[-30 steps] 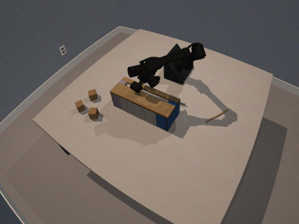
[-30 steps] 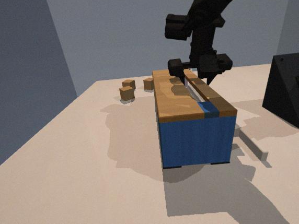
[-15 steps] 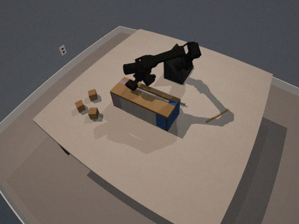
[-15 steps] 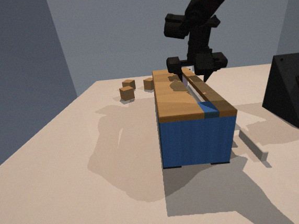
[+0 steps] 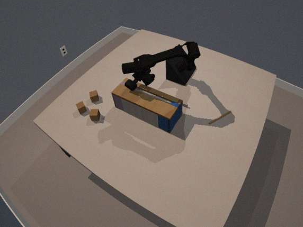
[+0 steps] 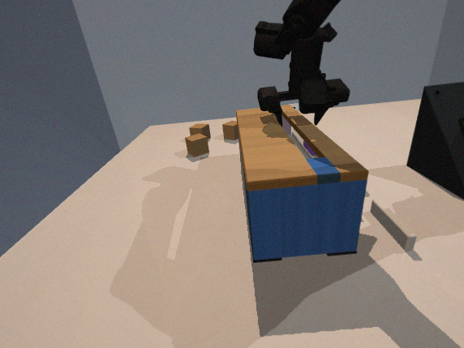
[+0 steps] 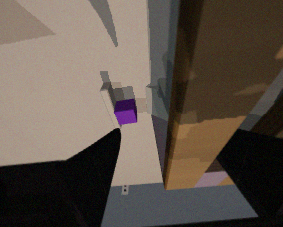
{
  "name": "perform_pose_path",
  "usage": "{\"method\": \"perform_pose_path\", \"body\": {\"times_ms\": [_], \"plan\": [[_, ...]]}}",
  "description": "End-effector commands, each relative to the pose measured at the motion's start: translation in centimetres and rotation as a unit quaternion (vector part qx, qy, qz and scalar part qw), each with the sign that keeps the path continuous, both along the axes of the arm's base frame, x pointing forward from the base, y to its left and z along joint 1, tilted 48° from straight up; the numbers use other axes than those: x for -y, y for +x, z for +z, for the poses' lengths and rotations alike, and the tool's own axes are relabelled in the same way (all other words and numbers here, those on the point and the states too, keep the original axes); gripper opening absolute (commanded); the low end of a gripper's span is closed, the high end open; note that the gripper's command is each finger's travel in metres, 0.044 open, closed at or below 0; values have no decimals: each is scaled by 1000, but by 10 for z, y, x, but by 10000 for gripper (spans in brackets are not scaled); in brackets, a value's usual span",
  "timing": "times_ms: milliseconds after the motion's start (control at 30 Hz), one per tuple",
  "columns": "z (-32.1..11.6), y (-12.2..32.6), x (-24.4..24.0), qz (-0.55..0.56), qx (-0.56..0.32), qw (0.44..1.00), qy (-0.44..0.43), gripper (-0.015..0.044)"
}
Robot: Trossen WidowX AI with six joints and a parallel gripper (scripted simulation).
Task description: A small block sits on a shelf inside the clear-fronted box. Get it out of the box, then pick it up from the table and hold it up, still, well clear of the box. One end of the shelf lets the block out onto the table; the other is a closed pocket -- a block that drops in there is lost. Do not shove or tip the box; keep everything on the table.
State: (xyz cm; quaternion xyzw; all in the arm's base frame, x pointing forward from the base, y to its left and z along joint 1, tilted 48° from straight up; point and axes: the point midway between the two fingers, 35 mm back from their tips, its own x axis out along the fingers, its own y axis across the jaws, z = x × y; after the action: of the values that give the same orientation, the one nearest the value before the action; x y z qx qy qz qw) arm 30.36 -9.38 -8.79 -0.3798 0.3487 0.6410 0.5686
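Observation:
The box has a wooden slotted top, a blue end and a lilac end. The small purple block appears outside it in the wrist view, between the clear side and a low pale rail. I cannot tell whether it rests flat on the table. Some purple of the block also shows through the top slot in the exterior view; the top view does not show it. My gripper is open and empty, pointing down toward the lilac end, one finger at the slot and one beyond the top's rear edge.
The low pale rail stands on the table behind the box. Three brown cubes lie beyond the lilac end. A thin wooden stick lies beyond the blue end. My dark base stands behind the box.

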Motion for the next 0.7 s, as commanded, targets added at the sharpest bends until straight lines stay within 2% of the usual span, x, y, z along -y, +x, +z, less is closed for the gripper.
{"method": "perform_pose_path", "body": {"times_ms": [0, 100, 333, 367, 467, 500, 667], "plan": [[18, 3, 22, -2, 1, 1000, -3, 400], [39, 4, 42, -3, -1, 1000, -1, 400], [37, 5, 42, -8, 3, 1000, -2, 400], [37, 3, 44, -15, -2, 1000, -4, 374], [37, -12, 58, -121, -59, 991, -11, 295], [36, -12, 58, -164, -79, 983, -9, 285], [33, -15, 61, -367, -181, 912, 5, 285]]}}
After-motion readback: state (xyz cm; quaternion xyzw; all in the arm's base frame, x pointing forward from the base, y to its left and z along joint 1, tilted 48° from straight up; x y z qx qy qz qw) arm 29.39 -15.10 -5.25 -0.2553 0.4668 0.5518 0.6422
